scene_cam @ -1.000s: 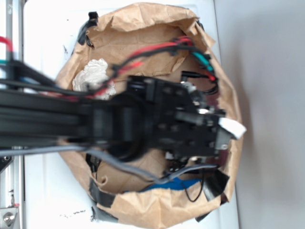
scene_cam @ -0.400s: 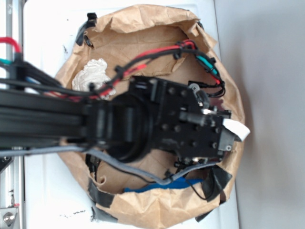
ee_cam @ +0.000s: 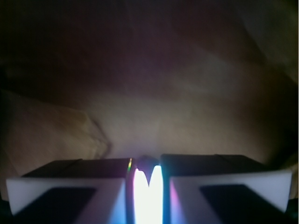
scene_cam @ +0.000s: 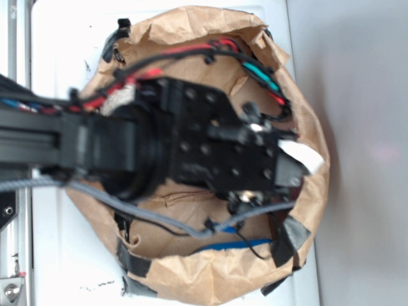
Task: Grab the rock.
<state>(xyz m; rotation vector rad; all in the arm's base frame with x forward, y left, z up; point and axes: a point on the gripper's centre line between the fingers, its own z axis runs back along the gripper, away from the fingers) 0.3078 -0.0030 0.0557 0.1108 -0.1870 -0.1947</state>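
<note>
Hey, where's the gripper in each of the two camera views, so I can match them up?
Exterior: the gripper is right of centre, its white tip near the right rim of the brown paper.
Wrist: the gripper fills the bottom edge, fingers close together with a narrow gap.
Shared landmark: the crumpled brown paper beneath it.

Overhead exterior; low wrist (close-up)

White table (scene_cam: pixel 57 255) carries crumpled brown paper bag (scene_cam: pixel 191 274), black tape patches (scene_cam: pixel 131 258) on rim.
</note>
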